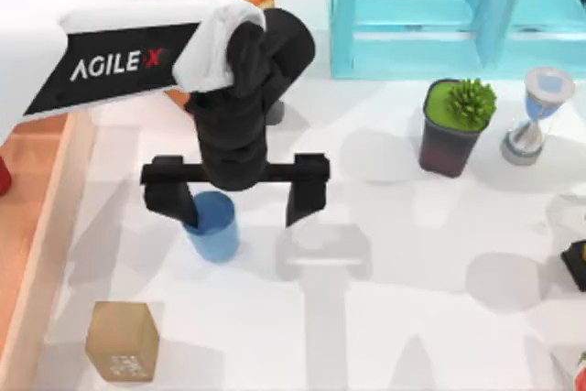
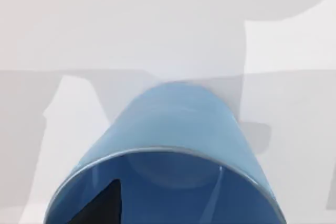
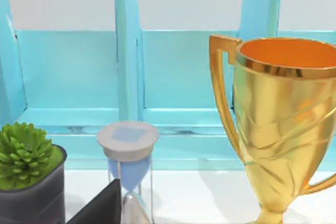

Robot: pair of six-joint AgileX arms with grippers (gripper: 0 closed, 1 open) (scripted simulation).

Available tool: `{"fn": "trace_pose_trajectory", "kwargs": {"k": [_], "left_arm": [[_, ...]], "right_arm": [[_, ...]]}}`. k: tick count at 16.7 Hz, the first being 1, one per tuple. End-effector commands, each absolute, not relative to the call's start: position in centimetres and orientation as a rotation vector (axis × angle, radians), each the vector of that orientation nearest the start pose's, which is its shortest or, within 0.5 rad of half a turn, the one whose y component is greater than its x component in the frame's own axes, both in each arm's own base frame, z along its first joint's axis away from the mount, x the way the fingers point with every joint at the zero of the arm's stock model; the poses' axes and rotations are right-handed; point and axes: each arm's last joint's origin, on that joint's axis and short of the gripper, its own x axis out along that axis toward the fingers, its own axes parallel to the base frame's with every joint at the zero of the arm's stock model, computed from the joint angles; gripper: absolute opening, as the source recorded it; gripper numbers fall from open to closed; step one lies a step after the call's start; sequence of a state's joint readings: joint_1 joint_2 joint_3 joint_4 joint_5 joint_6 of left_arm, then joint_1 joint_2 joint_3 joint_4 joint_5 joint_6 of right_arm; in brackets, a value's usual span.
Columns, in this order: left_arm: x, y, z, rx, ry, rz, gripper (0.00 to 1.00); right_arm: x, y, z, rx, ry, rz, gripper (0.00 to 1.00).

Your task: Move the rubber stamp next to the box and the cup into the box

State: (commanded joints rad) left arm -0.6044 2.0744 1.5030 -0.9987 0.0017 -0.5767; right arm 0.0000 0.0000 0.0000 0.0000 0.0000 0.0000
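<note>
The shallow light-wood box with its thick raised rim [image 1: 57,217] runs along the table's left edge, its reddish-tan floor bare but for a red object at the picture's left edge; the small round blue plastic cup [image 1: 213,226] stands upright on the white table just right of that rim, outside the box; the left wrist view looks into the cup's [image 2: 178,129] smooth, slightly tapered wall and open mouth, with nothing in it but a dark finger tip at the rim.

The left gripper [image 1: 240,197] hangs over the cup with its black fingers spread wide; one finger [image 1: 176,200] touches the cup's left rim, the other stands well to the right, so nothing is clasped.

The small tan, cork-textured cube-like rubber stamp [image 1: 122,341] with white markings on its near face sits near the front, close beside the box rim.

A dark square pot holding a spiky green plant [image 1: 453,125], a grey-capped hourglass [image 1: 534,116] and a turquoise shelf frame [image 1: 439,16] stand at the back right; the right wrist view adds a glossy golden trophy cup [image 3: 281,124]; whether the right arm's fingers are spread or closed I cannot tell.
</note>
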Motion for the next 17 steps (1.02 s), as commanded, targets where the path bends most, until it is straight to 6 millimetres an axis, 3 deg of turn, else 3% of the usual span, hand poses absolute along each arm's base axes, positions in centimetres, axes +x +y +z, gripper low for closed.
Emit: {"fn": "trace_pose_trajectory", "kwargs": {"k": [2,6,17], "left_arm": [[32.34,-21.93,13.73,0.016,1.57,-0.016,1.0],[32.31,-21.92,13.5,0.016,1.571,-0.015,1.0],[32.31,-21.92,13.5,0.016,1.571,-0.015,0.17]], "right_arm": [[10.57,-0.12,16.0,0.0,0.0,0.0,1.0],[10.57,-0.12,16.0,0.0,0.0,0.0,1.0],[10.57,-0.12,16.0,0.0,0.0,0.0,1.0]]}}
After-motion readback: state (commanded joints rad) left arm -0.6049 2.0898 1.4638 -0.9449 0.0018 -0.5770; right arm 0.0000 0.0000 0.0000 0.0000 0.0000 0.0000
